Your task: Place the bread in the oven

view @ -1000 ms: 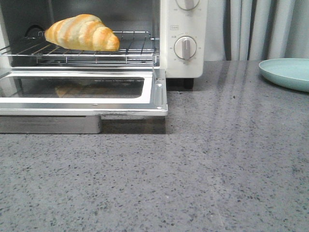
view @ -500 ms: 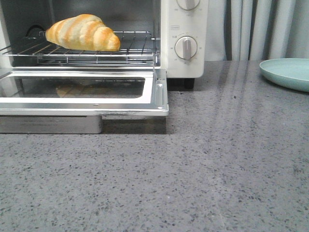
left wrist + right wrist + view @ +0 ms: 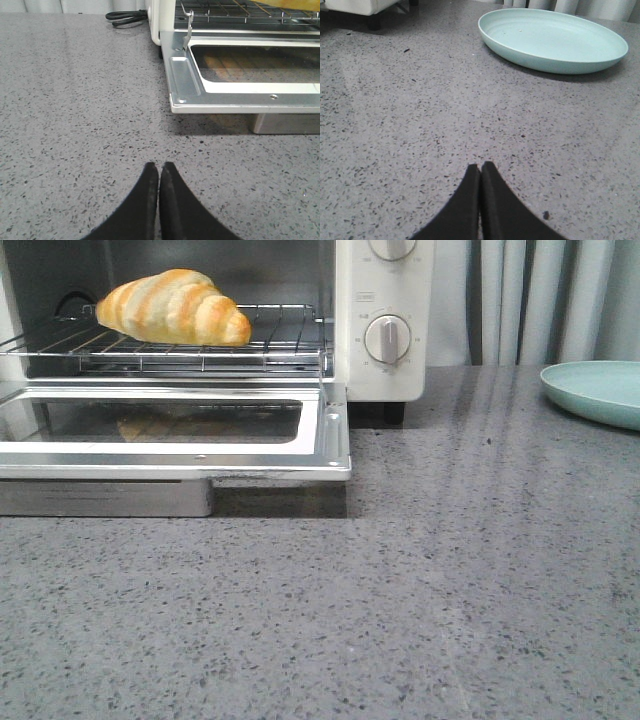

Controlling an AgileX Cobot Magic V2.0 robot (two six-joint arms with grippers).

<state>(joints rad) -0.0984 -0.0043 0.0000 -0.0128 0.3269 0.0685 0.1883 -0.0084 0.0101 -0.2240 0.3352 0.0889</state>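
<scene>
The bread (image 3: pixel 172 307), a golden-orange striped croissant, lies on the wire rack (image 3: pixel 270 340) inside the cream-white oven (image 3: pixel 385 370). The oven's glass door (image 3: pixel 330 440) hangs open and flat over the counter. In the left wrist view the open door (image 3: pixel 185 85) and rack (image 3: pixel 225 12) show, with a sliver of the bread (image 3: pixel 295 4) at the edge. My left gripper (image 3: pixel 159 167) is shut and empty above the counter, short of the door. My right gripper (image 3: pixel 480 167) is shut and empty above the counter, well short of the plate. Neither gripper shows in the front view.
A pale green plate (image 3: pixel 595 390) sits at the far right of the grey speckled counter, also in the right wrist view (image 3: pixel 552 40). A black power cord (image 3: pixel 127 16) lies beside the oven. Grey curtains (image 3: pixel 540 300) hang behind. A metal tray (image 3: pixel 100 497) sits under the door.
The front view has shifted slightly, so the oven and plate sit a few pixels further right. The bread stays on the rack.
</scene>
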